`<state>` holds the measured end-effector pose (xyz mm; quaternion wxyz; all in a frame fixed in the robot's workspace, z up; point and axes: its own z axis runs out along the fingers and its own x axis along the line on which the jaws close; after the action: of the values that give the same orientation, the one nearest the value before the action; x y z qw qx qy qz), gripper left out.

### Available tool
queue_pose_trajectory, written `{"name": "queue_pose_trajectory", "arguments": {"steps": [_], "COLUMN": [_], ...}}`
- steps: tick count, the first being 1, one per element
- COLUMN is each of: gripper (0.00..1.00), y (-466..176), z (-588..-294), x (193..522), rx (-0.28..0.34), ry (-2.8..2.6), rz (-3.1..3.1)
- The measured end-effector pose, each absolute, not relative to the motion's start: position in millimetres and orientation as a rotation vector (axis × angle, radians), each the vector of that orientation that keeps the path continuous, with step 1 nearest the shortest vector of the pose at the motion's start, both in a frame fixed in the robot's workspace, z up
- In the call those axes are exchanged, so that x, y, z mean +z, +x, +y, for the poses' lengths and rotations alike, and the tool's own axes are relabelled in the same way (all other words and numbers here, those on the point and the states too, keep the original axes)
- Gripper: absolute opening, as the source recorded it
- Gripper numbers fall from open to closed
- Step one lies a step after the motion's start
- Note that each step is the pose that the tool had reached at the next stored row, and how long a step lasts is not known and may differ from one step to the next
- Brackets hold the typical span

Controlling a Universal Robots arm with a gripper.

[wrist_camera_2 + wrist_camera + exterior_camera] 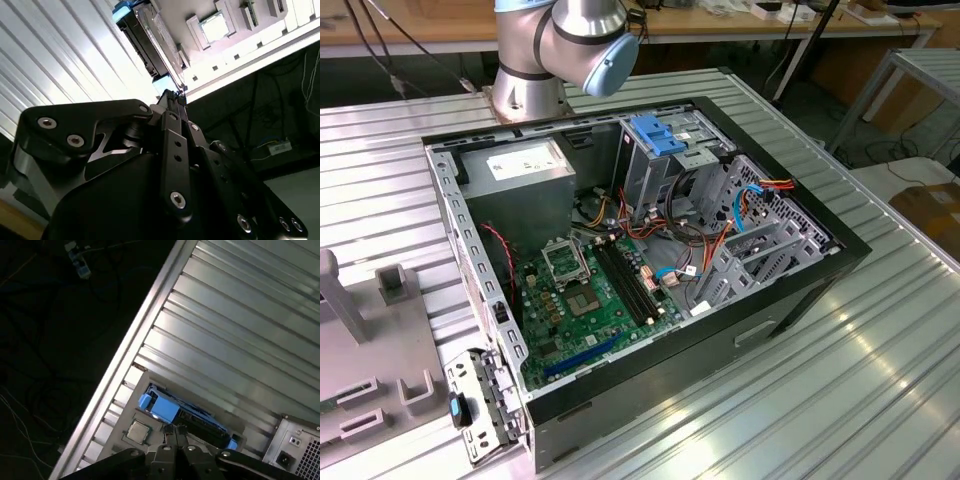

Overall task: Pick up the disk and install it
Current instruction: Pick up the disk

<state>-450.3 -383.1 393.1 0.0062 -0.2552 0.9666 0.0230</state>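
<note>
At twelve o'clock in the exterior view, the arm (560, 50) rises behind the open computer case (640, 260), with a grey fixture (370, 350) at eight o'clock. In the second wrist view, the gripper (172, 95), fingertips pinched together, hovers at the edge of the disk (150, 37). In the first wrist view, the disk (190, 416) lies on the fixture beside the ribbed table (240, 330).

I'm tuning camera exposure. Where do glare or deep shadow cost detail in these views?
Exterior view: glare streaks on the ribbed table, and the inside of the computer case is unevenly lit, with dark recesses. Second wrist view: the table washes out to white and the gripper in front is near-black. First wrist view: bright bands on the table, almost black past its edge, and the disk reads clearly.
</note>
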Motion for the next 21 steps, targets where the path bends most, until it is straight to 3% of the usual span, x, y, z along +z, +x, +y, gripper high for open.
{"name": "queue_pose_trajectory", "arguments": {"steps": [16,19,20,21], "gripper": [0.11,0.29,0.29,0.36], "y": [-450.3,-450.3,-450.3,-450.3], "z": [-383.1,-383.1,-383.1,-383.1], "x": [391.4,391.0,390.8,390.2], "rx": [0.073,0.073,0.073,0.073], "ry": [-1.511,-1.596,-1.623,-1.671], "rz": [2.753,2.706,2.691,2.662]}}
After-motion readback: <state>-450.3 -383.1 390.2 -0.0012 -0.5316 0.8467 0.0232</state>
